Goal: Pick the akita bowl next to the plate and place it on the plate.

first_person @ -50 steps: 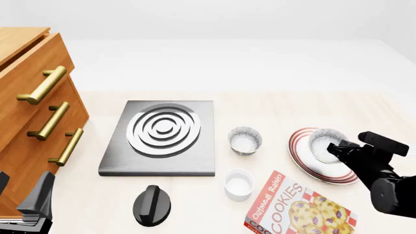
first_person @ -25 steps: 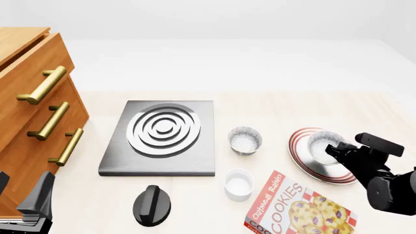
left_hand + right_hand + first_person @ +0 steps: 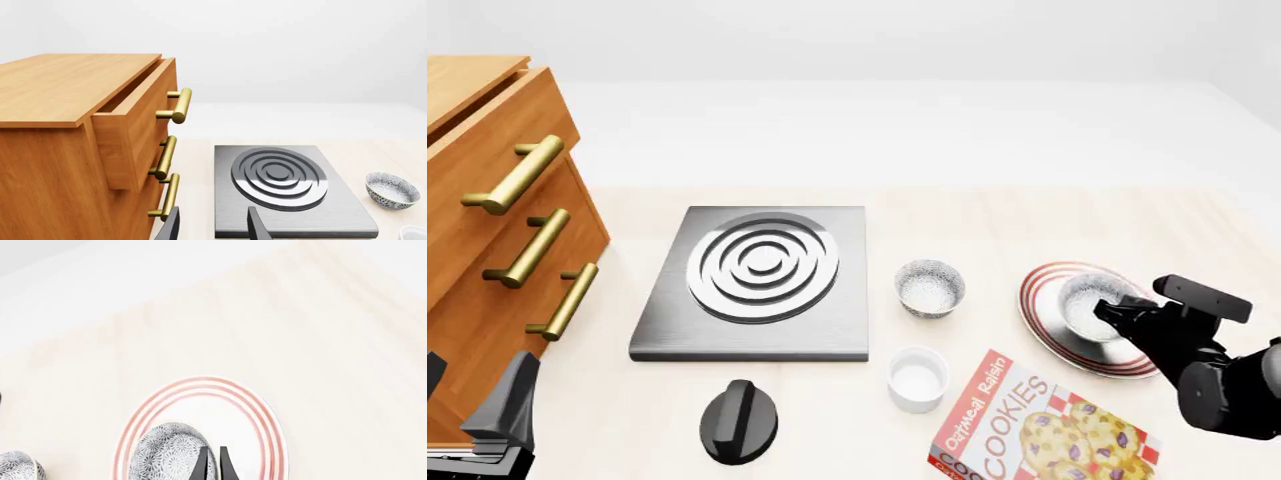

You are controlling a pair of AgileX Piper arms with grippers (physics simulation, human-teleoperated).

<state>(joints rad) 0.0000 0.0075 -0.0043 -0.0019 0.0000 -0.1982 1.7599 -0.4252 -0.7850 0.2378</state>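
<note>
The akita bowl (image 3: 1088, 302), grey-black speckled with a white inside, sits over the middle of the plate (image 3: 1045, 300), a wide white dish with red rings. My right gripper (image 3: 1116, 312) is shut on the bowl's right rim. In the right wrist view, its narrow fingers (image 3: 203, 466) pinch the rim of the akita bowl (image 3: 167, 452) above the plate (image 3: 263, 415). Whether the bowl rests on the plate or hangs just above it, I cannot tell. My left gripper (image 3: 213, 229) is open and empty near the cabinet, low at the left (image 3: 481, 405).
A second speckled bowl (image 3: 930, 287) stands left of the plate, beside the steel stove plate (image 3: 761, 275). In front lie a white cup (image 3: 917, 378), a cookie box (image 3: 1041, 432) and a black knob (image 3: 738, 420). A wooden drawer cabinet (image 3: 494, 230) fills the left side.
The right arm has sunk lower and drawn slightly nearer, taking the bowl down toward the plate's middle. The left arm has not moved.
</note>
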